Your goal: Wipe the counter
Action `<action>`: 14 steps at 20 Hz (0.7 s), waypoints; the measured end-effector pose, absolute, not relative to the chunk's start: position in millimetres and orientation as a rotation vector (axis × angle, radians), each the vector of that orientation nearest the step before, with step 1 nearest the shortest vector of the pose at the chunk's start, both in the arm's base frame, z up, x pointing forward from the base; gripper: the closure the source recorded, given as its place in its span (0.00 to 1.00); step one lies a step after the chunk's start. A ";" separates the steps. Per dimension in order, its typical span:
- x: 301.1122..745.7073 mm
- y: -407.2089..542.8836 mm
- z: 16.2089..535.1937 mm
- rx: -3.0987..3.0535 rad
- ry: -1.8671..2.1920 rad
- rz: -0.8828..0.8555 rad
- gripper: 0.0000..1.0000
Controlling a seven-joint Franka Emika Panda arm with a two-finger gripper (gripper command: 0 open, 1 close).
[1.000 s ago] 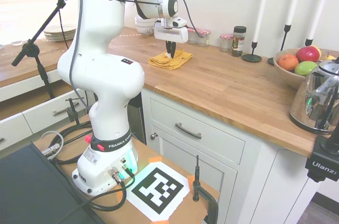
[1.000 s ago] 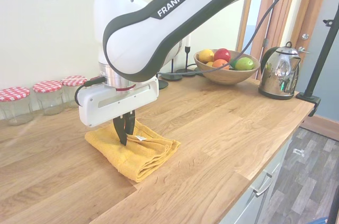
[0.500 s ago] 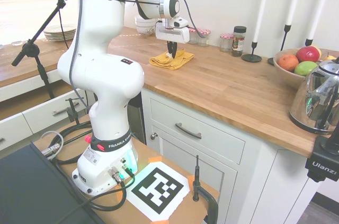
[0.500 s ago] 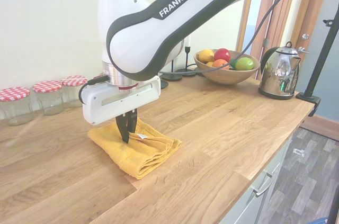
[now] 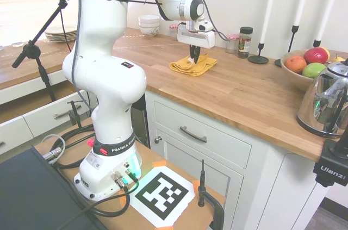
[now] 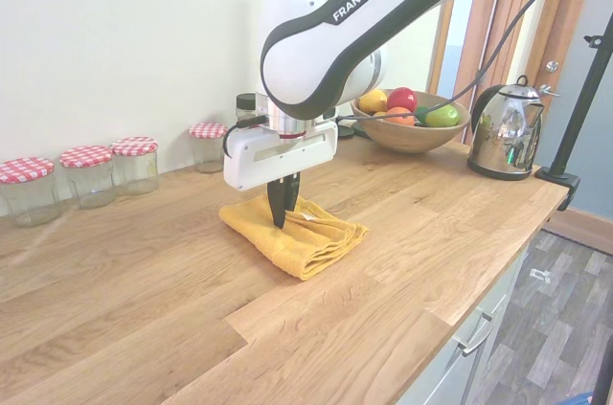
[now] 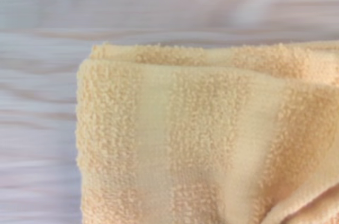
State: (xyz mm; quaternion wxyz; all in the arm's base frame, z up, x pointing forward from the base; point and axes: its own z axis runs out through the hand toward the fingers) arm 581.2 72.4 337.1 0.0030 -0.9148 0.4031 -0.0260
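Note:
A folded yellow towel (image 5: 193,66) (image 6: 306,237) lies flat on the long brown wooden counter (image 5: 244,91) (image 6: 144,300). My gripper (image 5: 193,58) (image 6: 281,220) points straight down onto the towel's near-wall side, its fingers shut and pressing into the cloth. The wrist view is filled by the towel (image 7: 212,139) with blurred counter wood beyond its folded edge.
Several red-checked jars (image 6: 91,173) line the wall. A spice jar (image 5: 245,41), black candle holders (image 5: 259,56), a fruit bowl (image 5: 304,69) (image 6: 407,127) and a steel kettle (image 5: 329,105) (image 6: 506,132) stand toward one end. White bowls (image 5: 148,24) and plates (image 5: 61,33) sit at the other.
My gripper has slid the towel along the counter toward the fruit bowl end, staying shut on the cloth throughout.

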 end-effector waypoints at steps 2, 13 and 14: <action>578.9 46.7 336.9 -2.856 1.268 -0.078 1.00; 566.3 -95.4 335.7 -2.810 1.301 -0.076 1.00; 564.1 -107.7 335.8 -2.804 1.304 -0.076 1.00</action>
